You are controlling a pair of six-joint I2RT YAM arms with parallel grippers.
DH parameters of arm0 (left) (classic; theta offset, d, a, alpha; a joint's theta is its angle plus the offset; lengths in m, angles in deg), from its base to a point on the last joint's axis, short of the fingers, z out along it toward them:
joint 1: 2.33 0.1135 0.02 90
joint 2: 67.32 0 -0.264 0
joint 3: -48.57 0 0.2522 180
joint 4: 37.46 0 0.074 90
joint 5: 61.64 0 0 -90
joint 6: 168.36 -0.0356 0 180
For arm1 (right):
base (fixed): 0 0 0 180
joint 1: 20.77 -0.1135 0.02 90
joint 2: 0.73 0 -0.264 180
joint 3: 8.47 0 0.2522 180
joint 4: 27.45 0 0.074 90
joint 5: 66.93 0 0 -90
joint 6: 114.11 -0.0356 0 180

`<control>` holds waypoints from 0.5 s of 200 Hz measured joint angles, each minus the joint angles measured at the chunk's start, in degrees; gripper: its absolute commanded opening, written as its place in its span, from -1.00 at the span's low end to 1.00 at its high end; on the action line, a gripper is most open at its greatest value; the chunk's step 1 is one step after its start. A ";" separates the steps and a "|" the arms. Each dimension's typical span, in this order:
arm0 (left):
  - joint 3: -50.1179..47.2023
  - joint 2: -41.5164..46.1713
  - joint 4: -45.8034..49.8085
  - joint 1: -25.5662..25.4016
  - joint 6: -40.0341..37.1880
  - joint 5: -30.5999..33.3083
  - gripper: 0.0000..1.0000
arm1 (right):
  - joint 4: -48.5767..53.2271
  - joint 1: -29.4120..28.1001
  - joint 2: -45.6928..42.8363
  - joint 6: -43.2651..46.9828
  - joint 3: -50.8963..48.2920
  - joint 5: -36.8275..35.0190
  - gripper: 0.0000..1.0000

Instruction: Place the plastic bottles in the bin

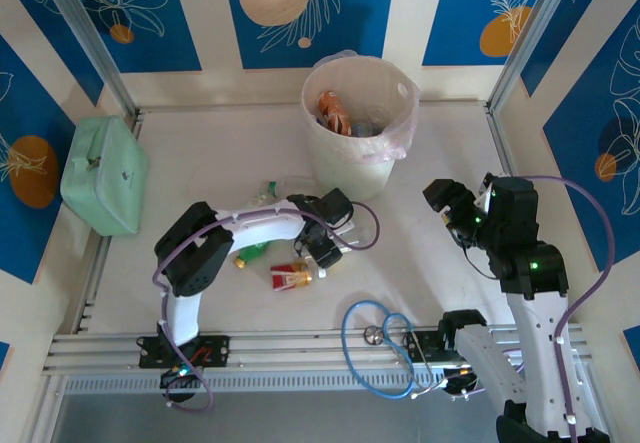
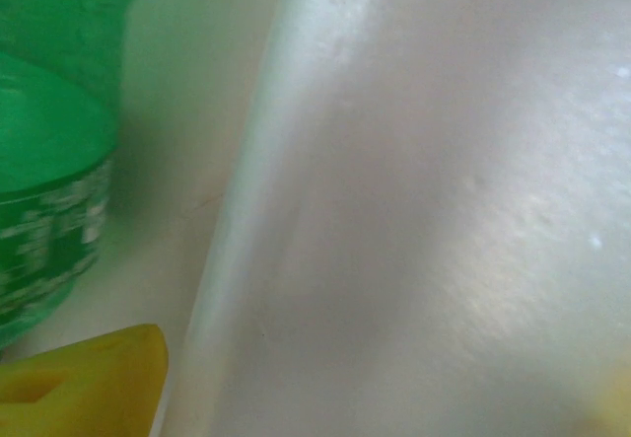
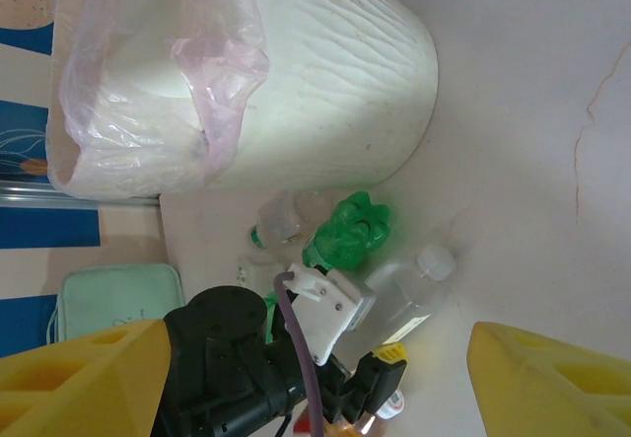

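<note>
We note left gripper low at clear bottle, likely for pickup (grip: cannot tell); right gripper hovers spread, empty, near bin.

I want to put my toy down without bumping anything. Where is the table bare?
Bare: between the mint-green box and the bin, and right of the bin up to the right gripper. Crowded: the bottles around the left gripper, before the bin.

We see bare table right of the bin; the left arm and bottles crowd its near side.
</note>
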 measured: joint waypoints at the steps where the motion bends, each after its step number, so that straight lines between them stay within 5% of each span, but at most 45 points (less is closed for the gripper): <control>1: 0.00 0.00 0.00 0.00 0.00 0.02 0.59 | 0.02 0.00 0.00 0.00 0.00 0.00 0.59; 100: 0.00 4.11 0.11 -2.84 -0.66 2.05 0.20 | 0.94 0.87 -1.22 0.02 0.00 0.02 0.58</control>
